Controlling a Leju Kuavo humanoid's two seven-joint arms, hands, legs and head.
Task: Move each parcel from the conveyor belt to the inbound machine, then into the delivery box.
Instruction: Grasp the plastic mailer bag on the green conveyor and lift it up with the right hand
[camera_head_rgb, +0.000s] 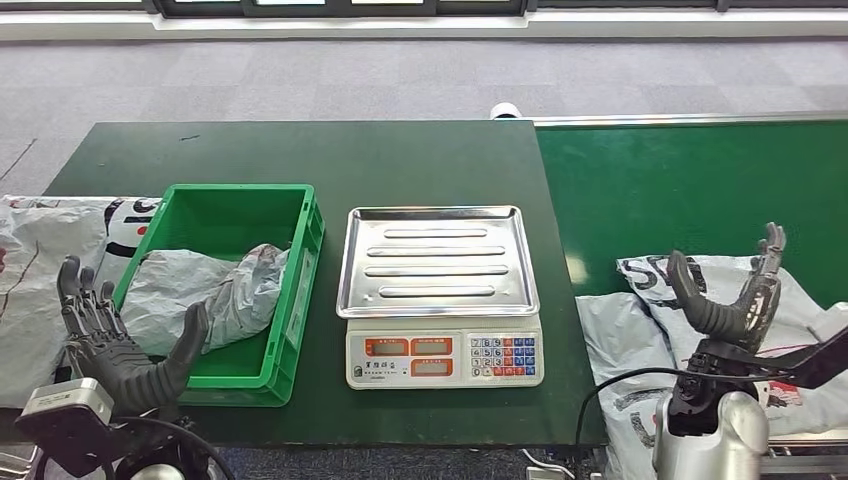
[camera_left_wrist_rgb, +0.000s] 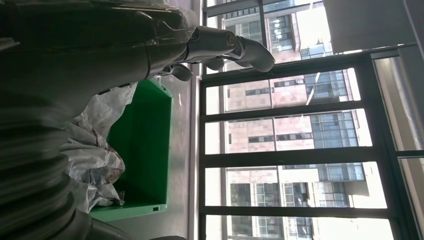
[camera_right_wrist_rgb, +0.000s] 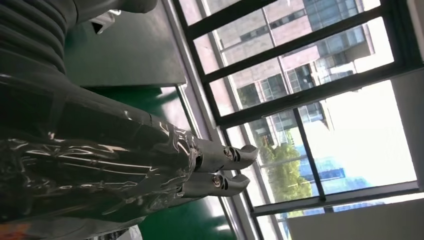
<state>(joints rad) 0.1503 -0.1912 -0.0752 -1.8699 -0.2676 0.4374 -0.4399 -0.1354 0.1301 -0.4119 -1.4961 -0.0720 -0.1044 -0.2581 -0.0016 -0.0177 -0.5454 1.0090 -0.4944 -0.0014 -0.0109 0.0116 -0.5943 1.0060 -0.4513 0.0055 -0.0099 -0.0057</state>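
Your right hand hangs above the parcel on the conveyor belt, at about 4 o'clock in the head view. Its fingers are spread in an open curl, thumb apart from the rest, and nothing is in its grasp. The fingertips do not touch the bag below.

Your left hand sits at 8 o'clock, palm up, fingers fanned, holding nothing, just outside the near-left corner of the green delivery box. A crumpled parcel in the box already lies inside, draped toward the near-left wall.

The scale stands between box and belt at 6 o'clock, and its steel tray carries nothing.

Risks, as judgement:
- The bag on the belt is slack, glossy film. A shallow pinch may take only a fold, and the load could slip out on the way to the tray.
- The bag overhangs the near edge of the belt, so a drag instead of a lift could pull it off.
- The left hand is close to the box wall. A careless swing could shove the box.

The left wrist view shows the box interior deep and largely free beyond the crumpled bag; the head view flattens this. The right wrist view shows fingertips extended, with nothing between them.
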